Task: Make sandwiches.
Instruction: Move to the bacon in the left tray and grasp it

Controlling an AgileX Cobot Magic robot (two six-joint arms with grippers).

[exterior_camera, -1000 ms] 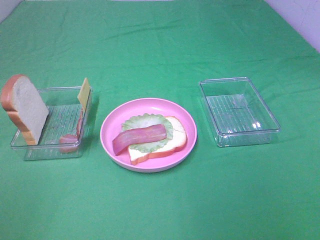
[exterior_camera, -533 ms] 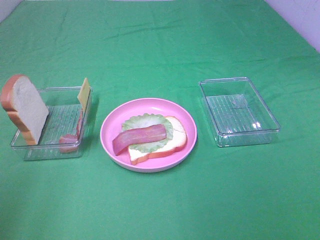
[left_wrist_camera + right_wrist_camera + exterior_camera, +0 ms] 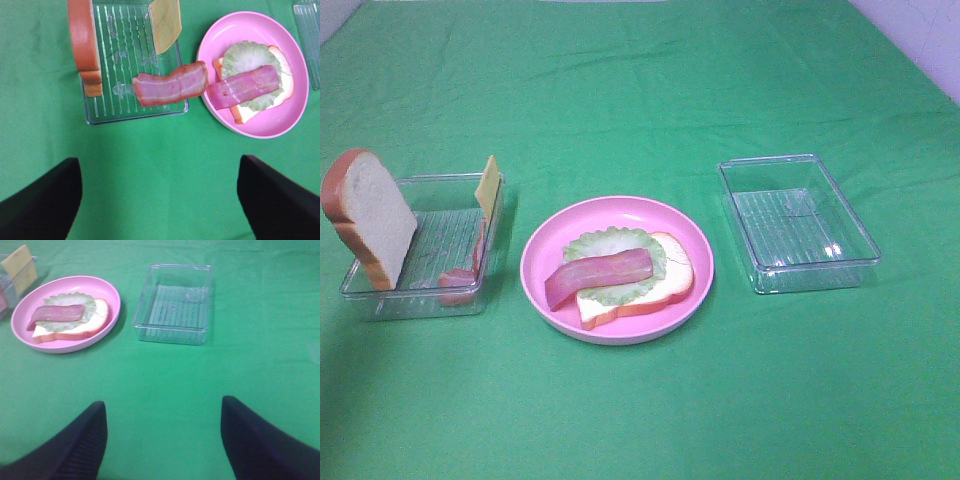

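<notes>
sandwich (image 3: 625,278): sitting half-built on pink plate (image 3: 620,210), meat topmost.
cheese (image 3: 487,186): leaning in tray (image 3: 410,300) left of plate; likely light, thin, slippery; top edge looking best to pinch.
left gripper (image 3: 157,165), right gripper (image 3: 162,407): both hanging spread, empty.

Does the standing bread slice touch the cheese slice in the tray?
Apart. The exterior high view shows bare tray between the bread slice and cheese slice.

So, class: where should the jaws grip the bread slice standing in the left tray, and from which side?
Its upper half, from above: the bread slice stands on edge, rising above the tray rim, so both flat faces are exposed there.
</notes>
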